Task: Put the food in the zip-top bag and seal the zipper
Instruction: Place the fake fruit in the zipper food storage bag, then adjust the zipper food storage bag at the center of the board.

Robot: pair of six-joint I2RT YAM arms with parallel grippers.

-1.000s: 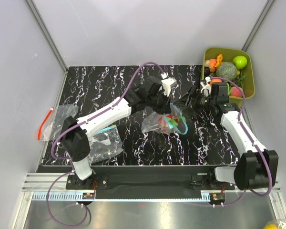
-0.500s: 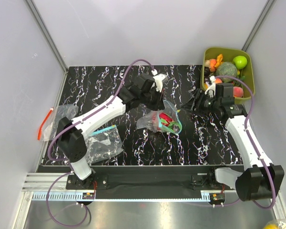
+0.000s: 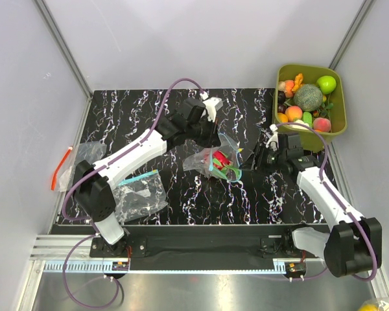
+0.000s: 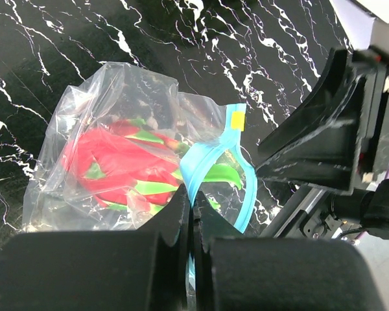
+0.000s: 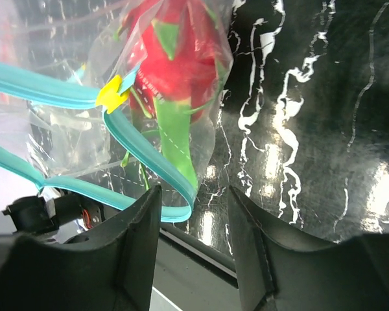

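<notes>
The zip-top bag (image 3: 211, 162) lies mid-table, its mouth open toward the right. Inside is a piece of food (image 3: 220, 159), a red toy fruit with green leaves, also seen in the left wrist view (image 4: 117, 162) and the right wrist view (image 5: 175, 52). My left gripper (image 3: 214, 146) is shut (image 4: 191, 201) on the blue-green zipper (image 4: 211, 159) and holds one mouth edge up. My right gripper (image 3: 247, 161) is open (image 5: 193, 214), just right of the mouth. The zipper loop (image 5: 149, 162) hangs between its fingers (image 5: 142, 240), touching neither.
An olive-green tub (image 3: 340, 123) with several toy fruits stands at the back right. A second clear bag (image 3: 139, 194) lies front left. Another bag (image 3: 81, 159) with an orange-red strip (image 3: 57, 170) hangs over the table's left edge. Grey walls surround the table.
My right gripper has moved from beside the tub down and toward the front to the bag's mouth. My left gripper has shifted a little left, taking the bag's mouth edge with it.
</notes>
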